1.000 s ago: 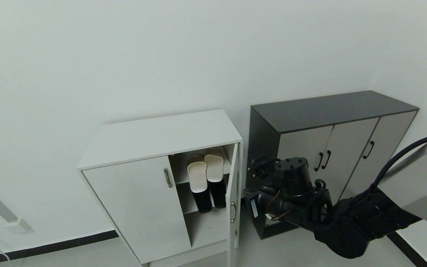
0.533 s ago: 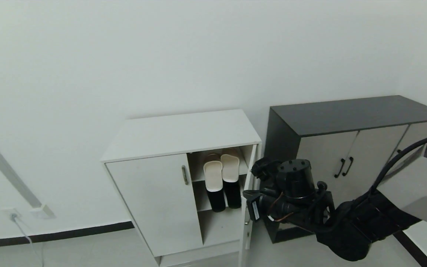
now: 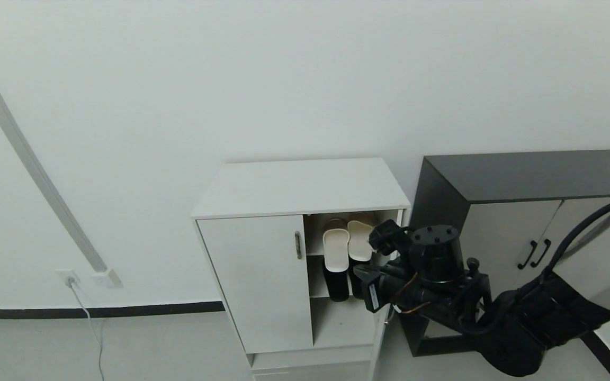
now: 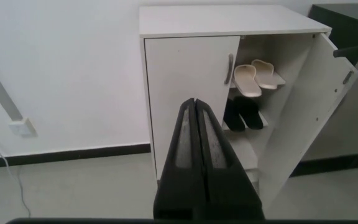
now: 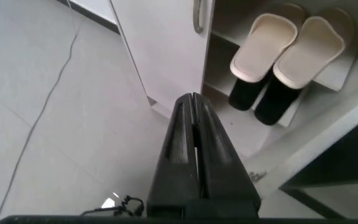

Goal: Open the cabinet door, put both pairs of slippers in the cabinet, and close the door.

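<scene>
Two pairs accounted for, both inside the cabinet point(image 3: 299, 185): cream slippers point(image 3: 335, 247) side by side on upper shelf point(image 3: 314, 253), overhanging its edge a bit; black slippers point(image 3: 337, 286) directly beneath them. Leaves only the closing step, judging by that. Found right-hand door point(image 4: 319, 106) swung wide open, left-hand door point(image 3: 257, 280) shut. Found right gripper point(image 5: 194, 98) pinched closed on nothing, held low in front of open compartment, aimed at floor point(image 5: 55, 124), close by the open door. Same for left gripper point(image 4: 194, 102): closed & empty, hanging back in front of cabinet, well apart from it. Can't tell if right arm touches door: poss. against its outer face per left wrist view, but contact pt hidden. Next, prob.: set closed gripper on door's outer face near handle point(image 4: 349, 76), push in an arc abt the hinge til flush w/ left-hand door. Worth watching the overhanging cream pair, in case of fouling the door.
</scene>
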